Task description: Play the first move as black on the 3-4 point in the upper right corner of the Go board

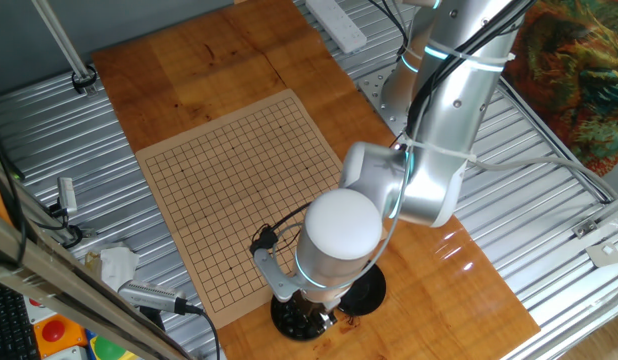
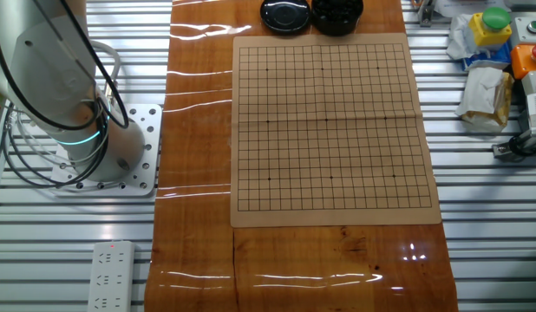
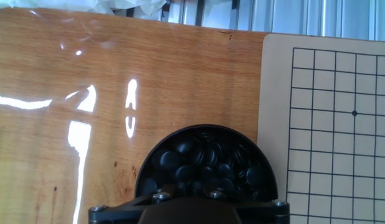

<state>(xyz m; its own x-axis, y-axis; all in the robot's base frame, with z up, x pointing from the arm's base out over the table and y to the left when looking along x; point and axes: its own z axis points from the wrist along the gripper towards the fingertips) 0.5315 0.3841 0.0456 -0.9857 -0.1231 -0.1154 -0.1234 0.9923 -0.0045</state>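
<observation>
Stones (image 3: 205, 163): glossy black, many, heaped in a round black bowl (image 3: 267, 169); which single one is to be played cannot be told. None lies on the board.

Bowl: on the table (image 3: 68, 143), just beside the board's edge, near the middle of that edge. In the hand view it sits at the bottom centre, partly cut off by the hand's dark body. In the other fixed view it stands at the table's far end (image 2: 337, 15), beside a lid.

Lid (image 2: 285, 15): flat, round, black, lying on the table next to the bowl, just off the board's edge.

Board (image 2: 329, 126): tan, black grid, flat on the table, no stones on it.

Fingers (image 1: 307, 318): low over the bowl, under the arm's white wrist; how far apart they stand and whether they hold anything cannot be told.

Arm (image 1: 439, 120): silver, reaching from its base (image 2: 86, 152) over the table to the bowl.

Table: glossy brown wood, with glare patches.

Power strip (image 2: 109, 277): white, on the slatted metal beside the table.
</observation>
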